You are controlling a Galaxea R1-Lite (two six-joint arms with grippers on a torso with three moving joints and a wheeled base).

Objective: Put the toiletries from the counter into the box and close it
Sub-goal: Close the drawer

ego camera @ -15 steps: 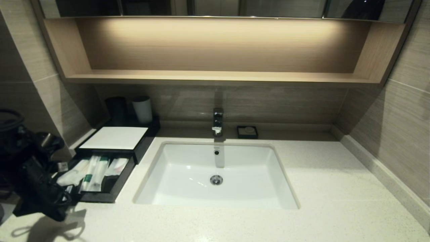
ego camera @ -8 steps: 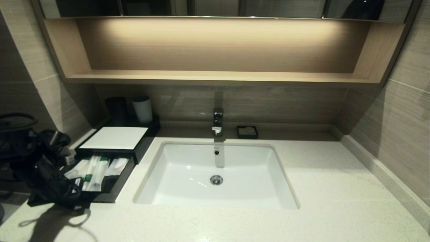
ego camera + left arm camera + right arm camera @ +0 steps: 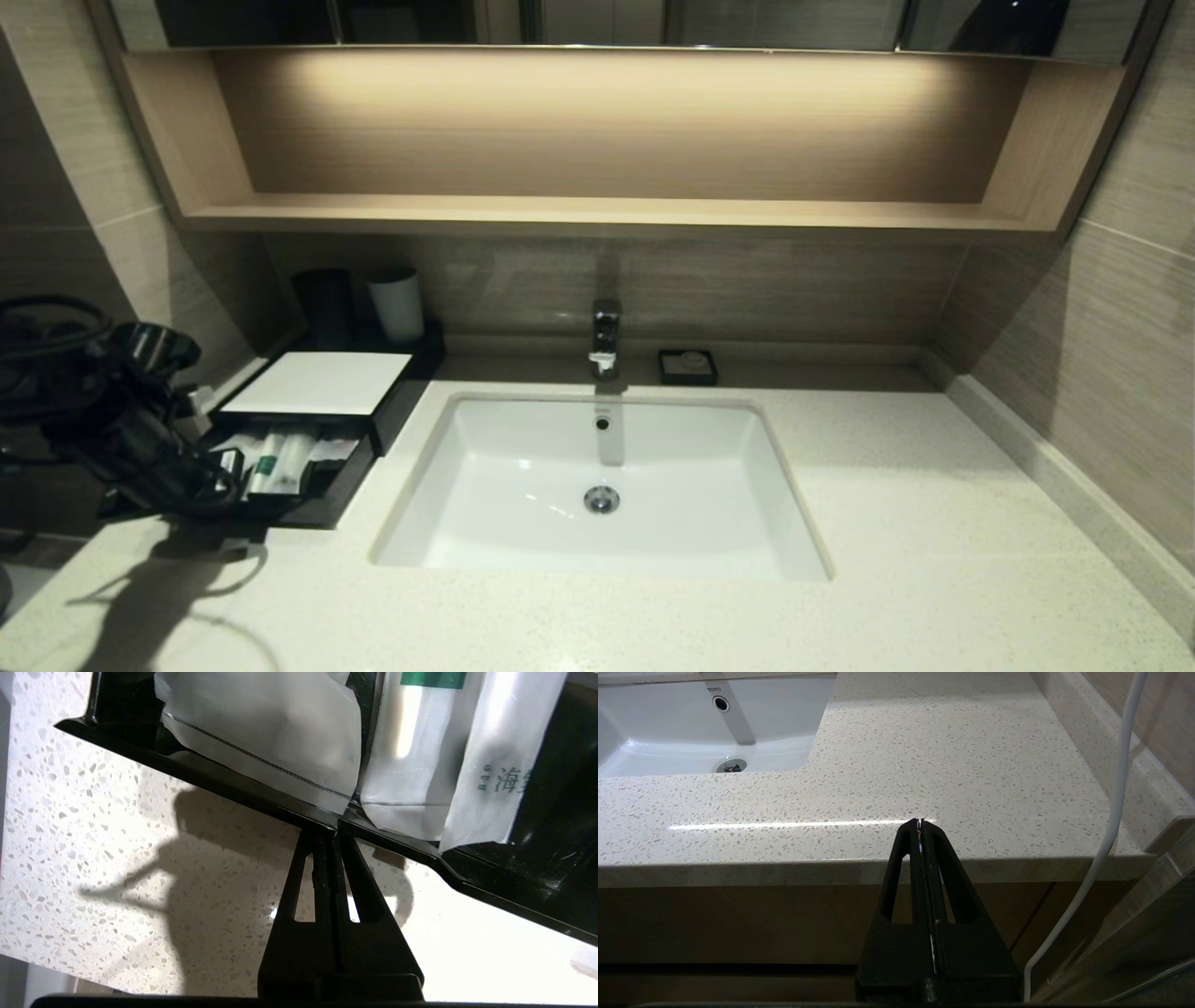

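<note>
Left end effector clenched against drawer front — two toothbrush packets, one pouch inside.

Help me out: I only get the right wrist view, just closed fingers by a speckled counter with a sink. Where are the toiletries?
Observer: In the head view, the toiletries lie inside the pulled-out drawer of the box, to the left of the sink.
Operator: My right gripper just hangs at the counter's front edge. Is the other arm doing anything?
Observer: Yes. The left gripper has its fingers shut, with the tips against the drawer's front rim.
Operator: So is the box closed?
Observer: No. The drawer is partly out, with the packets showing under the white top.
</note>
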